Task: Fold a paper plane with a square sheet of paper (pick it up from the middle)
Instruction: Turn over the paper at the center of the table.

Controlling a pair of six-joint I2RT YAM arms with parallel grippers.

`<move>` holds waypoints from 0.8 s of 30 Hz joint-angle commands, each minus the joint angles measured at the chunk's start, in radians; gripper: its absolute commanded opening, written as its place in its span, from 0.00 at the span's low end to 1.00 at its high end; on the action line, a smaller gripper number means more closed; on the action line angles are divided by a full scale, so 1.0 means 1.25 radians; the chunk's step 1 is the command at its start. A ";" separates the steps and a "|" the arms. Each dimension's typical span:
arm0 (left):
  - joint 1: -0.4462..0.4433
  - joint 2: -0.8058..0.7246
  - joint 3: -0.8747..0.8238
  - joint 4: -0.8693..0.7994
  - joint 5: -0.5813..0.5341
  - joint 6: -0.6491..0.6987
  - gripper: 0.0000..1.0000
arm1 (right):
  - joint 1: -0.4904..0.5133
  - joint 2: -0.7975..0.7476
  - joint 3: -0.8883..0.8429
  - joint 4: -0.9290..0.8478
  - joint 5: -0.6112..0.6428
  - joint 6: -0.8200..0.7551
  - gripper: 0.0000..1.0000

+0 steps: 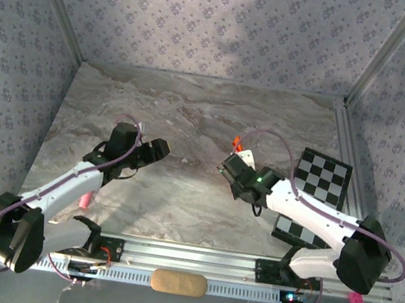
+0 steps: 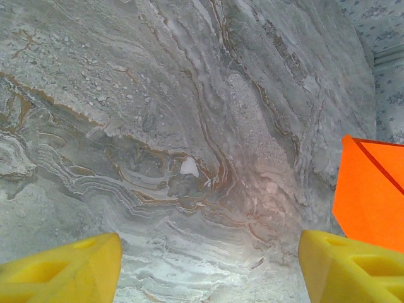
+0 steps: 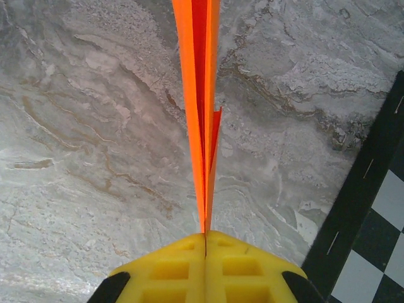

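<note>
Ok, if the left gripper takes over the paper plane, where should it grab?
Likely the free length beyond the right gripper, which is shut on one end of the paper plane. Its folded layers lie flat together, edge-on to the right wrist camera, so the open left gripper should come from the side and close across the flat faces.

Soft, even light from overhead, nothing harsh.
The marble table is evenly lit without glare; faint shadows sit on it under the arms, and a dimmer patch crosses the wall behind it. Close above the table, the paper plane glows oversaturated orange, its folds hard to separate.
</note>
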 commanded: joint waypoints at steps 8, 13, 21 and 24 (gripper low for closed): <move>0.014 -0.050 0.016 -0.026 0.025 0.016 0.75 | 0.043 0.102 0.051 -0.117 0.101 0.041 0.00; 0.016 -0.058 0.011 -0.038 0.040 0.037 0.75 | 0.061 0.143 0.073 -0.138 0.129 0.089 0.00; 0.016 -0.023 0.026 -0.010 0.073 0.042 0.76 | 0.098 0.248 0.148 -0.190 0.153 0.112 0.00; 0.017 -0.013 0.037 -0.018 0.079 0.045 0.76 | 0.108 0.296 0.181 -0.216 0.164 0.123 0.00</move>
